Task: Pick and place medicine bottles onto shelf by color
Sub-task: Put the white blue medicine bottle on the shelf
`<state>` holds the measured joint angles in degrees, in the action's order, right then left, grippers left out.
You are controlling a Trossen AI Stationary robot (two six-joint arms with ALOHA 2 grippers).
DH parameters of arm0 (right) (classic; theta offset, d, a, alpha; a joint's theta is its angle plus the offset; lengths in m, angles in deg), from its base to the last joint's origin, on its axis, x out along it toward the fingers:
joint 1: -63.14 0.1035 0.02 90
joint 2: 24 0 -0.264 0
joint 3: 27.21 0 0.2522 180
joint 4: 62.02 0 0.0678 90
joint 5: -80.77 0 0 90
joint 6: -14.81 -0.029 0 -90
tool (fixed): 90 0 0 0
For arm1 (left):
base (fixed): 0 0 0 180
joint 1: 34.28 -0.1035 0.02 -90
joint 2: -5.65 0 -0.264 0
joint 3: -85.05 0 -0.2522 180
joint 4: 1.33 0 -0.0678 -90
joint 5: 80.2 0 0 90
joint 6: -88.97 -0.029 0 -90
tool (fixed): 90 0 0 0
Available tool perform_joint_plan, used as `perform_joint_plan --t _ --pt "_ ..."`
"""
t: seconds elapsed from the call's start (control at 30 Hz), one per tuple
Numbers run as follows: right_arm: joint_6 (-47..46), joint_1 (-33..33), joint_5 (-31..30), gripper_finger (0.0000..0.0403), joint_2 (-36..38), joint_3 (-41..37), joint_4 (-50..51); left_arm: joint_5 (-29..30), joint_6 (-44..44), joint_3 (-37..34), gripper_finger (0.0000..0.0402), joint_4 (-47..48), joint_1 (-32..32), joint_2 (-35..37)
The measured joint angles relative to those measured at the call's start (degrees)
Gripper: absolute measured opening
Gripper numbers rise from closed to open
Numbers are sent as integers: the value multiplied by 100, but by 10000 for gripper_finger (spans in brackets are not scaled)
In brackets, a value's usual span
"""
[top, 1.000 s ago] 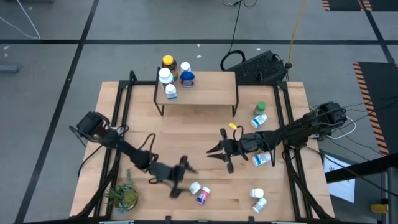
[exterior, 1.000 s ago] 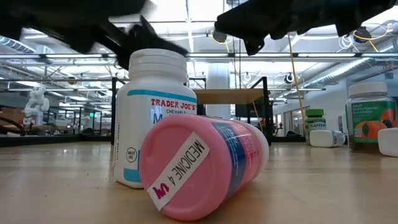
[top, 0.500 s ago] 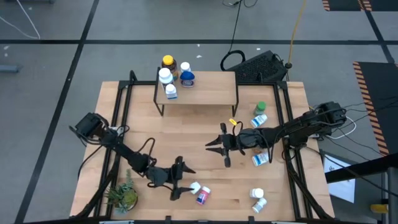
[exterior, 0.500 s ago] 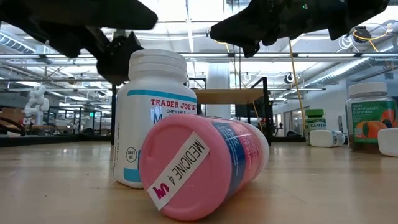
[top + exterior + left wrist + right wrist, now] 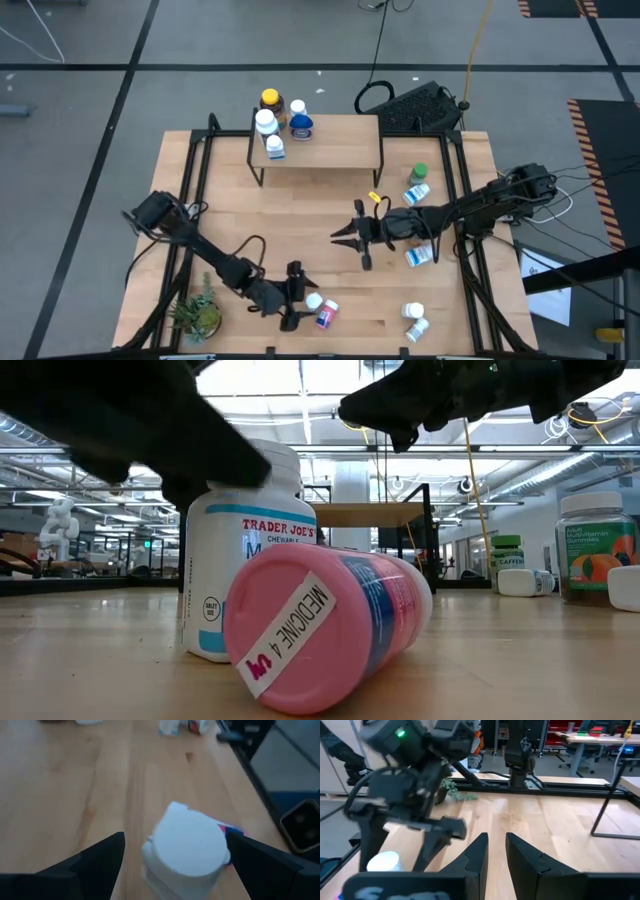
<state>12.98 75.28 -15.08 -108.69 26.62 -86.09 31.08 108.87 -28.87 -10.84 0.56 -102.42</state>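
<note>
Left claw (image 5: 297,297) has dropped toward the near desk edge since the earlier frames and now sits spread wide around the upright white bottle (image 5: 314,301), 1 finger on each side in the left wrist view, cap (image 5: 188,843) between them, not yet squeezed. Right claw (image 5: 352,238) has barely shifted; it hangs over mid-desk with fingers nearly together and nothing in them.

Bottle positions: white one stands near the front edge, touching or just beside the pink bottle (image 5: 326,316) lying on its side. 4 bottles already stand at the shelf's (image 5: 340,147) left end: an amber one (image 5: 270,100), a blue one (image 5: 301,126) and 2 white ones. More are loose on the right side of the desk (image 5: 300,210), and a plant (image 5: 197,315) sits at the front left corner.

Risks:
- The pink bottle lies right against the target; a finger coming down could clip it and roll it away or off the front edge.
- Closing off-centre on the round cap could tip the white bottle over.
- A high grip on the cap alone may slip in transit.

Readable text, low view:
- white bottle (image 5: 245,550): "TRADER JOE'S", below it what looks like "CHEWABLE", rest hidden
- pink bottle (image 5: 325,625) base sticker: "MEDICINE 4"
- a small far bottle (image 5: 507,555) seems to read "CAFFEINE", too small to be sure
</note>
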Motion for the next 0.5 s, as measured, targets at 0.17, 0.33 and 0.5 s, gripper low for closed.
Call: perform_joint_plan --t 0.17,0.33,0.5 --pt "69 -1 -2 59 0 0 54 -25 -43 216 351 619 -41 -47" --pt "97 -2 -7 59 0 0 60 48 267 264 342 1408 -150 293" --pt "99 -1 -5 59 0 -2 69 181 602 259 263 1963 -284 576"
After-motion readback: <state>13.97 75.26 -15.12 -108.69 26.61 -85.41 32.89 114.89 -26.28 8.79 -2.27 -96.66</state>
